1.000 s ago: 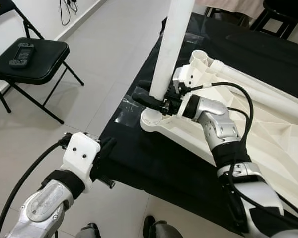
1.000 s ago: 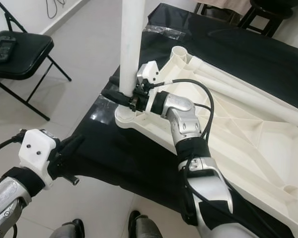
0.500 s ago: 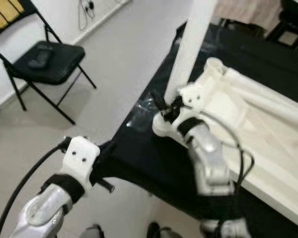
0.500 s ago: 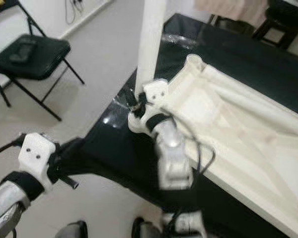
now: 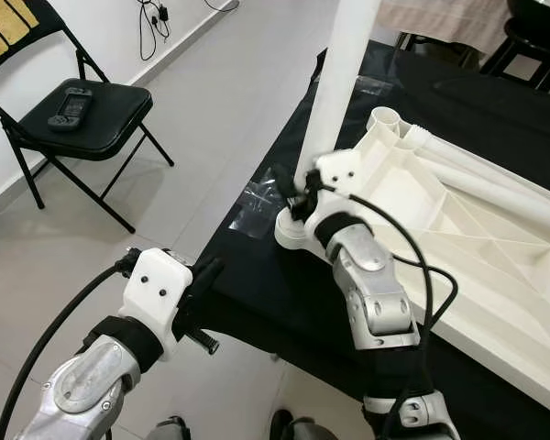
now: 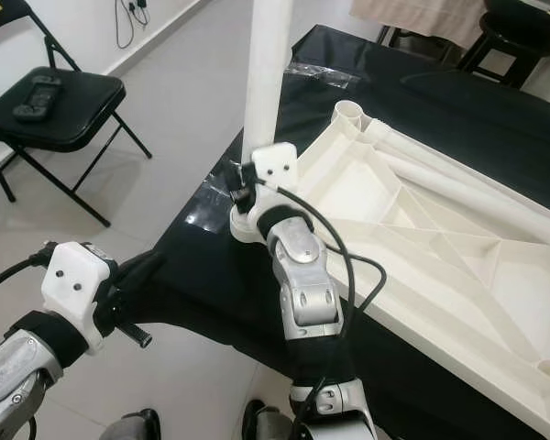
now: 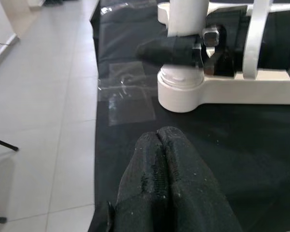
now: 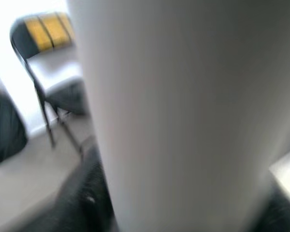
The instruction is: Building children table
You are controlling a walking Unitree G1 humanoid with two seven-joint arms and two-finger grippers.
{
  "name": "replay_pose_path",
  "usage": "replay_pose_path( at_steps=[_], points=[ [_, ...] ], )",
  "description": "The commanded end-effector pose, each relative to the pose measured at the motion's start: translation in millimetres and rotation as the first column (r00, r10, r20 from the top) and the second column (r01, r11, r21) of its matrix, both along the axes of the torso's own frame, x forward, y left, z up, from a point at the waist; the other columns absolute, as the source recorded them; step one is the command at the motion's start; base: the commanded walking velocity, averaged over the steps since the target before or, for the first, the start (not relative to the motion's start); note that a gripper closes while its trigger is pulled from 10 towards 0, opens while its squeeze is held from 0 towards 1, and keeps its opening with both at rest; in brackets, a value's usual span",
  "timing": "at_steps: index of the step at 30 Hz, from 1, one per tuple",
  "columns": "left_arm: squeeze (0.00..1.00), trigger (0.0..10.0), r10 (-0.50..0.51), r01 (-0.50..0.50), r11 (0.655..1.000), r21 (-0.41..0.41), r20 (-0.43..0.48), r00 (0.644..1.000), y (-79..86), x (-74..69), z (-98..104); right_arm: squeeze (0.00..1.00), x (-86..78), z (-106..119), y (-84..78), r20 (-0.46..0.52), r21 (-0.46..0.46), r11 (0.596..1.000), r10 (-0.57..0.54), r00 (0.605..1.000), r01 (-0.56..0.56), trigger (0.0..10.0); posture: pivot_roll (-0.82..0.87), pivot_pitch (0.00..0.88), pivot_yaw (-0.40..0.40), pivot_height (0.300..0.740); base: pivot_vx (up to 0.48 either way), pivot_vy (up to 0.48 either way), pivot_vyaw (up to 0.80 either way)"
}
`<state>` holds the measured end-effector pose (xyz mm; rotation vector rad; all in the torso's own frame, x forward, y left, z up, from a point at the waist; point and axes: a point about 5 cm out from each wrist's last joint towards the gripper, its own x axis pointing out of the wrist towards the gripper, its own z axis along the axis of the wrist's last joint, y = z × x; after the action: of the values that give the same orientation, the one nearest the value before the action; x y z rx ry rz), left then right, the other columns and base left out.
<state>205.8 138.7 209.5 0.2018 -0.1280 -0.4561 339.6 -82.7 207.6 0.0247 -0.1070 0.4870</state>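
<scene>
Compared with a second before, the head camera had swung and pulled back a bit, so the chair showed more fully. The right arm had also twisted, with its elbow now down toward 6 o'clock, though its gripper was still clamped on the same leg.

The white table leg [image 5: 337, 82] stood upright in the corner socket [image 7: 180, 92] of the upside-down white table top [image 5: 458, 247]. That top lay flat on a black cloth [image 5: 284, 302] and filled the scene from the middle out to 3 o'clock. The socket corner sat well in from the cloth's near edge. Another white leg [image 6: 467, 197] lay flat on the underside of the top, running from a socket at 12 o'clock off toward 3.

The right gripper [image 5: 293, 194] had its black fingers [image 7: 169, 50] closed around the standing leg just above the socket. In the right wrist view that leg was a big white blur up close.

The left gripper [image 7: 160, 140] hung out at about 7 o'clock from the socket, just off the edge of the cloth and apart from everything. Its two fingers were pressed together with nothing between them, pointing at the socket.

A patch of clear tape [image 7: 128, 96] was stuck on the cloth near the socket. Over at 10 o'clock, a black folding chair [image 5: 82, 115] stood on the pale tiled floor [image 5: 211, 101] with a dark remote-looking gadget [image 5: 70, 105] on its seat. Some cables [image 5: 151, 18] hung down the wall behind.
</scene>
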Motion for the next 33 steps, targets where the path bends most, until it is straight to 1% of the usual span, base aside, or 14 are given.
replay_pose_path(
  at_steps=[1, 4, 5, 6, 7, 10, 16, 17, 18, 19, 23, 29, 32, 33],
  points=[
    [0.0, 10.0, -0.019, 0.019, 1.0, -0.016, -0.026, 0.999, -4.3, -1.9, -3.6, 1.0, 0.0, 15.6, -0.5, 0.057, 0.034, 0.99, 0.135, 0.989, -0.137, 10.0, 0.13, 0.287, -0.13, 0.74, 0.0, 0.0, 0.0],
    [0.0, 10.0, -0.019, 0.018, 1.0, -0.016, -0.025, 1.0, -4.4, -1.8, -3.3, 1.0, 0.6, 25.2, -2.5, 0.095, 0.028, 0.971, 0.234, 0.968, -0.237, 10.0, 0.13, 0.287, -0.13, 0.74, 0.0, 0.0, 0.0],
    [0.0, 10.0, -0.017, 0.016, 1.0, -0.015, -0.023, 1.0, -4.2, -1.7, -2.9, 0.0, 2.0, 33.1, -6.3, 0.129, -0.02, 0.945, 0.325, 0.937, -0.325, 10.0, 0.13, 0.285, -0.134, 0.74, 0.0, 0.0, 0.0],
    [0.0, 10.0, -0.017, 0.016, 1.0, -0.015, -0.023, 1.0, -4.2, -1.7, -2.9, 0.0, 2.0, 33.1, -6.3, 0.129, -0.02, 0.945, 0.325, 0.937, -0.325, 10.0, 0.13, 0.285, -0.134, 0.74, 0.0, 0.0, 0.0],
    [0.0, 10.0, -0.007, 0.006, 1.0, -0.012, -0.014, 1.0, -2.4, -1.1, -1.5, 0.0, 9.8, 43.8, -15.4, 0.158, -0.115, 0.89, 0.455, 0.877, -0.441, 10.0, 0.14, 0.281, -0.138, 0.74, 0.0, 0.0, 0.0],
    [0.0, 10.0, 0.002, -0.002, 1.0, -0.009, -0.009, 1.0, -1.0, -0.4, -0.9, 0.0, 13.9, 47.5, -19.2, 0.153, -0.158, 0.843, 0.536, 0.83, -0.515, 10.0, 0.15, 0.278, -0.138, 0.74, 0.0, 0.0, 0.0],
    [0.0, 10.0, 0.005, -0.005, 1.0, -0.006, -0.004, 1.0, -1.2, 0.2, -0.4, 0.0, 20.8, 45.0, -18.8, 0.131, -0.207, 0.81, 0.578, 0.805, -0.548, 9.5, 0.16, 0.274, -0.14, 0.74, 0.0, 0.0, 0.0],
    [0.0, 10.0, 0.006, -0.006, 1.0, -0.005, -0.001, 1.0, -1.2, 0.4, 0.0, 0.0, 23.9, 44.5, -17.9, 0.124, -0.204, 0.806, 0.584, 0.802, -0.556, 1.9, 0.16, 0.272, -0.143, 0.74, 0.0, 0.0, 0.0],
    [0.0, 10.0, 0.006, -0.006, 1.0, -0.005, -0.001, 1.0, -1.2, 0.4, 0.0, 0.0, 23.9, 44.5, -17.9, 0.124, -0.204, 0.806, 0.584, 0.802, -0.556, 1.9, 0.16, 0.272, -0.143, 0.74, 0.0, 0.0, 0.0],
    [0.0, 10.0, 0.007, -0.007, 1.0, -0.005, 0.0, 1.0, -1.2, 0.4, 0.1, 0.0, 26.0, 44.3, -17.7, 0.116, -0.193, 0.796, 0.6, 0.792, -0.574, 0.0, 0.16, 0.271, -0.144, 0.74, 0.0, 0.0, 0.0],
    [0.0, 10.0, 0.01, -0.01, 1.0, -0.005, 0.001, 1.0, -1.3, 0.1, -0.1, 0.0, 28.9, 41.9, -19.3, 0.095, -0.17, 0.754, 0.653, 0.751, -0.635, 0.0, 0.15, 0.271, -0.147, 0.74, 0.0, 0.0, 0.0],
    [0.0, 10.0, 0.011, -0.011, 1.0, -0.006, -0.003, 1.0, -1.8, -1.1, -0.8, 0.0, 29.3, 33.5, -24.1, 0.08, -0.166, 0.73, 0.68, 0.729, -0.663, 0.0, 0.15, 0.275, -0.144, 0.74, 0.0, 0.0, 0.0],
    [0.0, 10.0, 0.01, -0.01, 1.0, -0.006, -0.005, 1.0, -2.2, -1.3, -1.2, 0.0, 28.9, 29.7, -26.9, 0.081, -0.171, 0.739, 0.67, 0.738, -0.652, 0.0, 0.15, 0.277, -0.144, 0.74, 0.0, 0.0, 0.0],
    [0.0, 10.0, 0.009, -0.009, 1.0, -0.006, -0.006, 1.0, -2.3, -1.4, -1.3, 0.0, 29.1, 26.6, -30.7, 0.085, -0.173, 0.775, 0.626, 0.775, -0.608, 0.0, 0.14, 0.281, -0.145, 0.74, 0.0, 0.0, 0.0]
  ],
)
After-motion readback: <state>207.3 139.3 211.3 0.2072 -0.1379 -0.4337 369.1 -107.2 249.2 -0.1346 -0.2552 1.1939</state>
